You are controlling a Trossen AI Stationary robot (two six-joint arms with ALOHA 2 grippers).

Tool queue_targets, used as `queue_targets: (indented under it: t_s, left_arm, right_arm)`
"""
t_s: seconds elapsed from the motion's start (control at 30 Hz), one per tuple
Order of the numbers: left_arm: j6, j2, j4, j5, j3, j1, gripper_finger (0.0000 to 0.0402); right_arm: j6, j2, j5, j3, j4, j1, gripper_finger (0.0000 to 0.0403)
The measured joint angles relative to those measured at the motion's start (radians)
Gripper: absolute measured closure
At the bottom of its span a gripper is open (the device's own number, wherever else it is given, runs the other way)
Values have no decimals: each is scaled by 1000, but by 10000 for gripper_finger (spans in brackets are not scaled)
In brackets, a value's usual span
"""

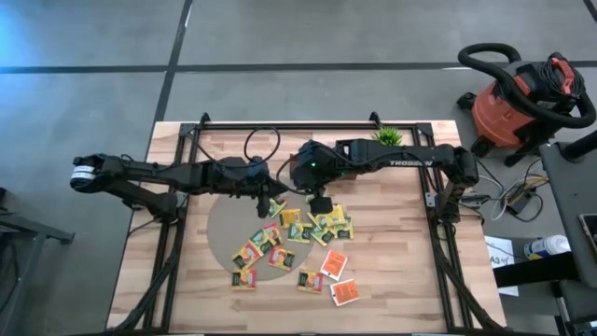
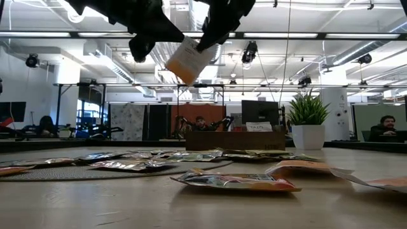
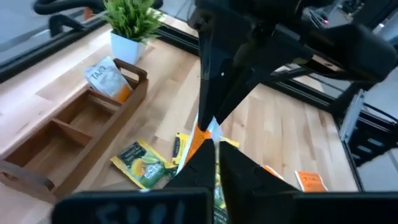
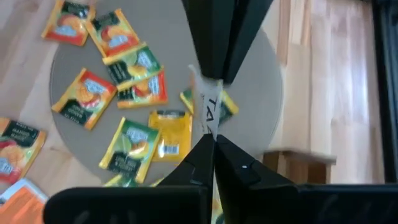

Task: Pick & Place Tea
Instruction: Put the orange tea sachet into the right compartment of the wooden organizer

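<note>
One white and orange tea sachet (image 2: 187, 61) hangs high over the table between both grippers. My left gripper (image 3: 217, 151) is shut on it from the table's left, my right gripper (image 4: 214, 144) from the right. In the high view the two (image 1: 272, 193) (image 1: 318, 202) meet over the table's middle. Several more yellow, green and orange-red sachets (image 1: 298, 233) lie flat on the wood and on a grey round mat (image 1: 224, 233). The brown wooden tray (image 3: 74, 127) lies near the far edge with one sachet (image 3: 107, 78) leaning in its end compartment. My left gripper pinches one edge of the sachet (image 3: 200, 138) between its two fingers, coming nearly level from the table's left. The sachet is clear of the table. My right gripper pinches the opposite edge (image 4: 209, 127) between its two fingers, slanting down from the right. The sachet stands edge-on to it, tilted (image 2: 197, 51).
A small green potted plant (image 2: 308, 121) stands at the far right, beside the tray (image 2: 235, 138). A black frame (image 1: 191, 159) runs around the table top. A red shop vacuum (image 1: 518, 103) stands on the floor beyond the right edge. People sit in the room behind.
</note>
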Motion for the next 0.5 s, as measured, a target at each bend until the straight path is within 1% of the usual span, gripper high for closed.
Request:
queue_targets:
  t_s: [0.07, 0.17, 0.3, 0.43, 0.5]
  left_arm:
    - [-19, 0, -4, -31, 0, 0, 362]
    - [-40, -1, -25, -82, 0, 0, 324]
    - [-124, 0, -133, -172, 0, 0, 282]
    - [-227, 0, -198, -175, -1, -14, 269]
    - [-241, 0, -197, -174, -1, -32, 268]
  right_arm:
    - [11, 0, 32, 0, -34, -5, 394]
    - [22, 0, 113, 0, -103, -20, 394]
    - [54, 0, 206, 0, -197, -73, 394]
    - [110, 4, 215, -1, -307, -173, 394]
    - [108, 6, 215, -2, -361, -224, 394]
